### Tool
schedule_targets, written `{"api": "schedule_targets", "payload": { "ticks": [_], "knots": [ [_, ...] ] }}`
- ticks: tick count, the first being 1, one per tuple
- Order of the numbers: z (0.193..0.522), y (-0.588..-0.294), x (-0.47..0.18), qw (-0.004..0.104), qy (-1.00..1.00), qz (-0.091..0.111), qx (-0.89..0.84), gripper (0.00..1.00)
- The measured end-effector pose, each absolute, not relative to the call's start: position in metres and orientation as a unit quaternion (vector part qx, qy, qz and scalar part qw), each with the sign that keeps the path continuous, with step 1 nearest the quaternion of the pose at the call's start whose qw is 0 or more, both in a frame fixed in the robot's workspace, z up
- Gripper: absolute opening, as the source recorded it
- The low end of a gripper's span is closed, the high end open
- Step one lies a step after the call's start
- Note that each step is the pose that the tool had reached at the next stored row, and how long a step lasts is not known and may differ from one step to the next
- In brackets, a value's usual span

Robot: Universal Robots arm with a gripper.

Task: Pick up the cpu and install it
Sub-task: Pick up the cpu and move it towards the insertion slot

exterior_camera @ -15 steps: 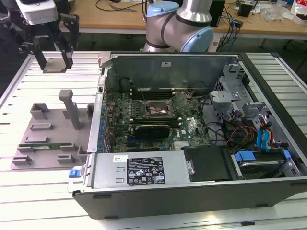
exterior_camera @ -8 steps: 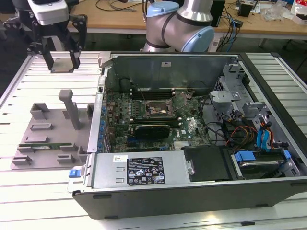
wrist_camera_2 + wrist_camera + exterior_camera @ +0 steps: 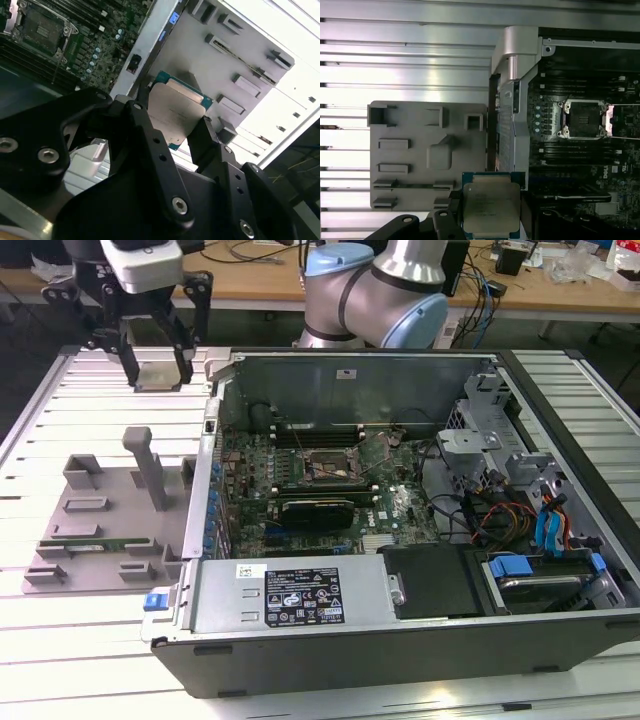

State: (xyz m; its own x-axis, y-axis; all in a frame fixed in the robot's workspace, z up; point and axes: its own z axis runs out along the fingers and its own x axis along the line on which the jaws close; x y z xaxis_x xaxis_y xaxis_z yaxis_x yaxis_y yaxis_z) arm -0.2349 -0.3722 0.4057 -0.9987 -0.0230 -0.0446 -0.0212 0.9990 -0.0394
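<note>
The open computer case point(image 3: 400, 650) lies on the slatted table point(image 3: 70, 650), and its side wall rises just beside the gripper point(image 3: 157, 376), on the exterior view's right of the jaws. The grey tray point(image 3: 100, 505) lies below the jaws. Inside the case the open socket point(image 3: 582, 117) sits uncovered, well apart from them. A black-and-white label point(image 3: 303, 597) on the case is too small to read. The jaws are narrowed onto two opposite edges of the cpu point(image 3: 175, 112), which is held aloft over the table with its faintly printed metal top showing.
</note>
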Motion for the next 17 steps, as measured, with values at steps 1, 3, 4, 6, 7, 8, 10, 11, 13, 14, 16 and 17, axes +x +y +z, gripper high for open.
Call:
{"api": "schedule_targets", "payload": {
  "ticks": [1, 3, 4, 6, 7, 8, 10, 11, 13, 14, 16, 17],
  "knots": [
    [0.406, -0.372, -0.231, 0.022, 0.999, -0.019, -0.011, 0.55],
    [0.406, -0.372, -0.219, 0.022, 0.999, -0.019, -0.011, 0.55],
    [0.406, -0.372, -0.216, 0.022, 1.0, -0.019, -0.011, 0.55],
    [0.406, -0.372, -0.208, 0.022, 1.0, -0.019, -0.011, 0.55],
    [0.406, -0.372, -0.203, 0.022, 1.0, -0.019, -0.011, 0.55],
    [0.406, -0.372, -0.2, 0.022, 1.0, -0.019, -0.011, 0.55],
    [0.406, -0.372, -0.189, 0.022, 1.0, -0.019, -0.011, 0.55],
    [0.406, -0.372, -0.184, 0.022, 1.0, -0.019, -0.011, 0.55],
    [0.406, -0.372, -0.178, 0.022, 1.0, -0.019, -0.011, 0.55],
    [0.406, -0.372, -0.175, 0.022, 1.0, -0.019, -0.011, 0.55],
    [0.406, -0.372, -0.17, 0.022, 1.0, -0.019, -0.011, 0.55],
    [0.406, -0.372, -0.165, 0.022, 1.0, -0.019, -0.011, 0.55]
  ]
}}
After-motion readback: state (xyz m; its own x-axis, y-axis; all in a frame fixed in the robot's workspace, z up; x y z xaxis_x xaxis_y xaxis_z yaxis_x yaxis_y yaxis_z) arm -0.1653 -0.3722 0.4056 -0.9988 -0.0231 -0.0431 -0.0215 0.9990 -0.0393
